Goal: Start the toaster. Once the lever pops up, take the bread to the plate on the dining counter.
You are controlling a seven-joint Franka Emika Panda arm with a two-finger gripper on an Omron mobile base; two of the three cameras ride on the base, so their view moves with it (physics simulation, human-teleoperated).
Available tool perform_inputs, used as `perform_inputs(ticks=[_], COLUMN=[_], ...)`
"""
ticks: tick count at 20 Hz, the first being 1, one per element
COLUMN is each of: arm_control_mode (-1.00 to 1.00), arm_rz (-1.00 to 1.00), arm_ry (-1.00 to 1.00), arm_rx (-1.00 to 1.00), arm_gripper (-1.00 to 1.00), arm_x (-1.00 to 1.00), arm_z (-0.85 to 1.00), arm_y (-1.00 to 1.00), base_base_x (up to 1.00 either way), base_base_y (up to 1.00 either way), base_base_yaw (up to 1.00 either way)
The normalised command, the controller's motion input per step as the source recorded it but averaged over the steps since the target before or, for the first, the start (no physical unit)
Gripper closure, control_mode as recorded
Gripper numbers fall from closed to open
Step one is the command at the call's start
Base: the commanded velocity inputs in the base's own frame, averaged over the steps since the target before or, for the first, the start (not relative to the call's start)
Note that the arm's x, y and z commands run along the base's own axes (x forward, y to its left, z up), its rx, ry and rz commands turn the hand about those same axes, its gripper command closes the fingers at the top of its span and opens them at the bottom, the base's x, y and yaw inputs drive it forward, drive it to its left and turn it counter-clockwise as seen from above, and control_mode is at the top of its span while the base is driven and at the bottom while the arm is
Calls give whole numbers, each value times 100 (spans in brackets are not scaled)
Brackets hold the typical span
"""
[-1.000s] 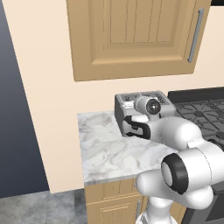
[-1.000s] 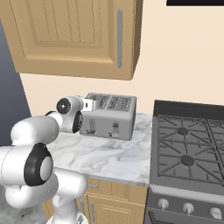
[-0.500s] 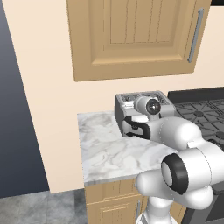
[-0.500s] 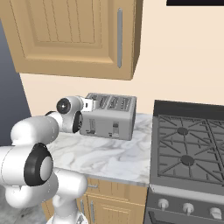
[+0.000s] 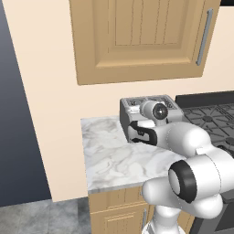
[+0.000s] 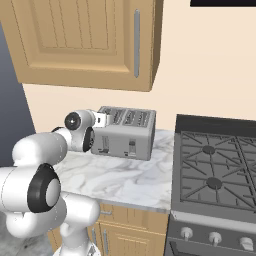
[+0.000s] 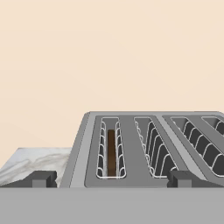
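Toaster: the toaster (image 6: 125, 134) stood on a marble worktop (image 5: 114, 157) against the wall, under a wood cabinet (image 5: 141, 39) and just left of a stove (image 6: 217, 170).
Bread: a bread (image 7: 111, 152) slice sat upright, edge-on, in the leftmost slot, sunk inside its wire cage in the hand view.
Other slots: they held only wire cages.
Lever: two small dark controls showed on the toaster's long grey face in the right base view; which was the lever could not be told.
Gripper: the gripper (image 7: 111, 178) was spread wide, its tips to either side of the bread slot at the toaster's near end, holding nothing.
Arm: it reached level with the toaster's left end, the hand just beside the casing; contact could not be told.
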Motion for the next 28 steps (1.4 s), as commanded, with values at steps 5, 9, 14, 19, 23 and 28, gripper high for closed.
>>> perform_inputs(ticks=[5, 9, 14, 19, 23, 28], arm_control_mode=[-100, -100, -100, -100, -100, -100], arm_rz=[0, 0, 0, 0, 0, 0], arm_ry=[0, 0, 0, 0, 0, 0], arm_rx=[0, 0, 0, 0, 0, 0], arm_gripper=[-100, -100, -100, -100, -100, -100], arm_x=[0, 0, 0, 0, 0, 0], arm_z=[0, 0, 0, 0, 0, 0], arm_y=[0, 0, 0, 0, 0, 0], base_base_x=[0, 0, 0, 0, 0, 0], base_base_y=[0, 0, 0, 0, 0, 0], base_base_yaw=[0, 0, 0, 0, 0, 0])
